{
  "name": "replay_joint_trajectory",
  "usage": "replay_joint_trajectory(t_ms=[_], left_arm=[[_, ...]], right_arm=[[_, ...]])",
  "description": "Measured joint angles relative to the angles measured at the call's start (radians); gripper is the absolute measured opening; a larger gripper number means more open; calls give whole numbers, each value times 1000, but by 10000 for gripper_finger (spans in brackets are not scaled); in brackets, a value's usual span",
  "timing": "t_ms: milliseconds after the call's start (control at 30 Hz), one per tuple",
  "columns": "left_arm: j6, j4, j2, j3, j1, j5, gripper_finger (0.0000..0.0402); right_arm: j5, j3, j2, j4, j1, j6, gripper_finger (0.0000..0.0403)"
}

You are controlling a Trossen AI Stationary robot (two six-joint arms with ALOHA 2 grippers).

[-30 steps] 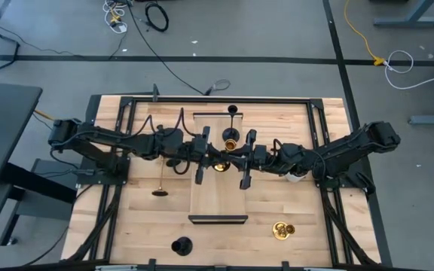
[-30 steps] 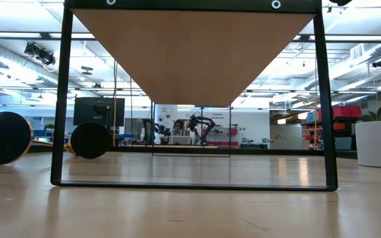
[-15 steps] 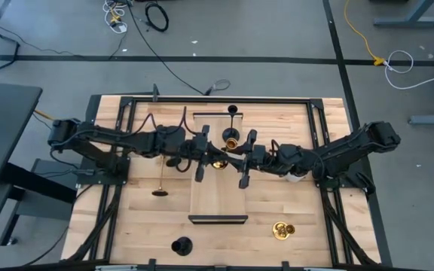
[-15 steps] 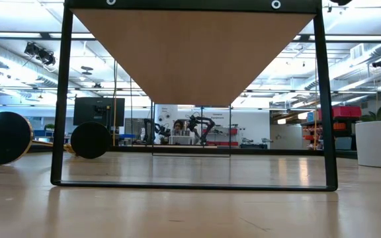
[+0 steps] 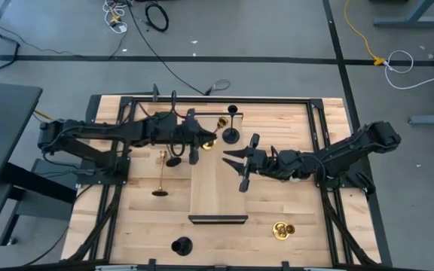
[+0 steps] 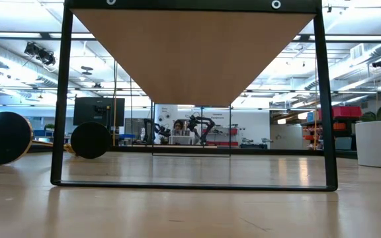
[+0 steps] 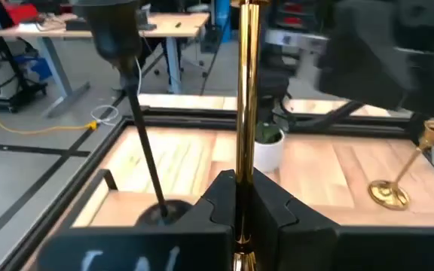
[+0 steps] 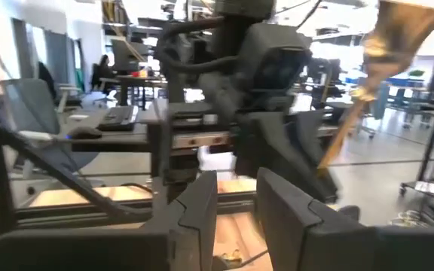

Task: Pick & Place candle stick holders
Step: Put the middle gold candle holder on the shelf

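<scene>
My left gripper (image 5: 204,141) is shut on a gold candle stick holder (image 5: 217,128) and keeps it in the air over the far end of the raised wooden platform (image 5: 218,188). A black holder (image 5: 232,134) stands by its base on that far end, just right of the gold one. My right gripper (image 5: 230,156) hovers open over the platform's middle, nothing between its fingers (image 8: 202,203). It faces the left gripper and the gold holder (image 8: 353,113). My left gripper pinches the gold holder's thin stem (image 7: 243,162) between its two fingers, partway along its length. The fingers come nearly level from the table's left and lie across the stem. The holder is lifted clear, its wide end (image 8: 409,30) above the fingers.
A black-based holder (image 5: 159,188) lies on the table left of the platform; another black one (image 5: 181,245) is by the near edge. A gold holder (image 5: 282,229) rests near right. A white pot with a plant (image 7: 266,150) stands under my right arm. Black frame bars border the table.
The two grippers met over the platform's middle around the gold holder. My left gripper has since swung toward the table's far left, tipping up nearer to level, and has taken the holder along. My right gripper has stayed almost in place, apart from the holder.
</scene>
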Motion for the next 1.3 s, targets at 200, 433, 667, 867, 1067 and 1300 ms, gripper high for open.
replay_joint_trajectory(t_ms=[200,433,667,867,1067,1300], left_arm=[[-4,-61,-2,0,34,-15,14],[-53,-2,-85,-162,84,-29,14],[-102,390,-237,-415,118,44,14],[-73,663,-207,-533,136,51,14],[-21,773,-124,-556,162,104,14],[0,888,-3,-556,191,136,14]], right_arm=[[15,0,0,-14,19,-4,96],[64,-1,0,-28,47,-18,96],[63,-1,0,-31,57,-22,96],[63,-1,0,-26,57,-22,96],[59,-1,0,-7,57,-22,96],[55,-1,0,7,57,-22,96]])
